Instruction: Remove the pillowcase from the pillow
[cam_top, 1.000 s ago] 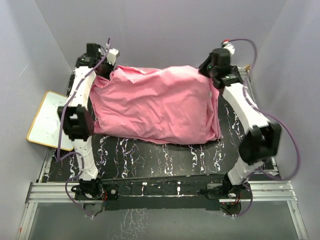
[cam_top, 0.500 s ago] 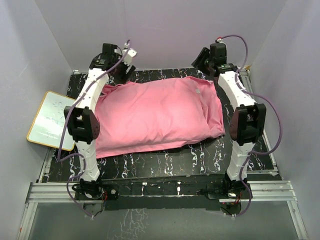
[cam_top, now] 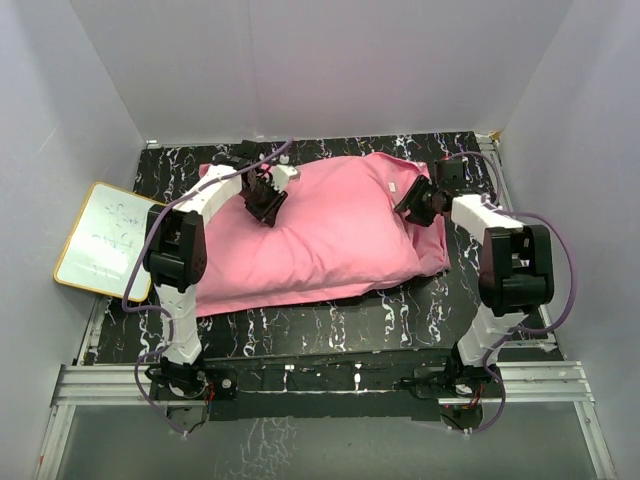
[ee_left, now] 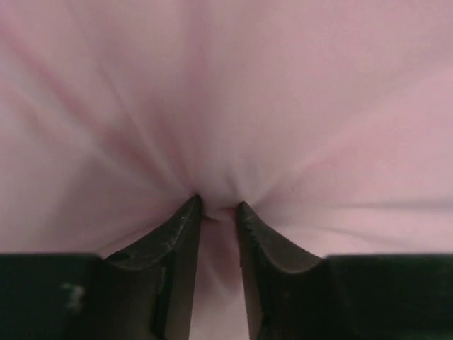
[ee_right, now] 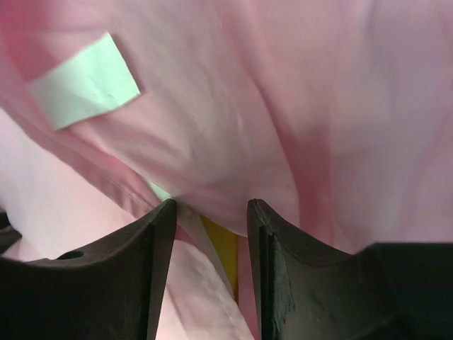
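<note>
while left gripper [ee_left: 218, 205] pinches pillowcase [cam_top: 330, 230] tight, right gripper [ee_right: 212, 205] straddles it, fingers half-open.

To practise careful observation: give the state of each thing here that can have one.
Pink fabric pillowcase: on the pillow, creased.
White pillow with yellow band: covered, only a yellow strip showing.
Left gripper: shut on pillowcase fabric.
Right gripper: open, astride the pillowcase's edge.
White board with yellow frame: lying flat.

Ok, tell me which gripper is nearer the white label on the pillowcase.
Right. The right gripper sits just beside the white label; the left gripper pinches the pillowcase far toward its other end.
</note>
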You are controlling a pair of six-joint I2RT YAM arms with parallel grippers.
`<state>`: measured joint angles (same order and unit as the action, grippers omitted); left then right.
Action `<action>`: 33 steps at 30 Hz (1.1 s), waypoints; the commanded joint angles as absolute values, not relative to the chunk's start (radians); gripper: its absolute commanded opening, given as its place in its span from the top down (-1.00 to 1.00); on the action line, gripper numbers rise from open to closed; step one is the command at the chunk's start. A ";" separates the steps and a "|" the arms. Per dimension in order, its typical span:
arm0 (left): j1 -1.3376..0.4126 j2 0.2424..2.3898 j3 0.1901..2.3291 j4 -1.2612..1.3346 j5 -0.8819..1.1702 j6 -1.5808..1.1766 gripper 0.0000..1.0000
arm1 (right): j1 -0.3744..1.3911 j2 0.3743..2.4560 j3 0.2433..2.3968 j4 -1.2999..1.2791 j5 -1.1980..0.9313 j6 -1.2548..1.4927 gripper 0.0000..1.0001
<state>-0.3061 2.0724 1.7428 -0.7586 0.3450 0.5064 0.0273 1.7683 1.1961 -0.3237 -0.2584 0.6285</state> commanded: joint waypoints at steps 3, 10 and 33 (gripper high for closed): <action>-0.299 1.972 1.571 -0.710 0.226 0.568 0.79 | 0.032 1.683 1.134 -0.217 -0.373 0.598 0.13; -0.296 1.939 1.556 -0.683 0.201 0.588 1.00 | 0.095 1.627 1.104 -0.207 -0.384 0.559 -0.19; -0.443 2.248 2.300 -0.926 0.541 0.254 0.07 | 0.319 1.473 1.030 -0.091 -0.406 0.625 0.68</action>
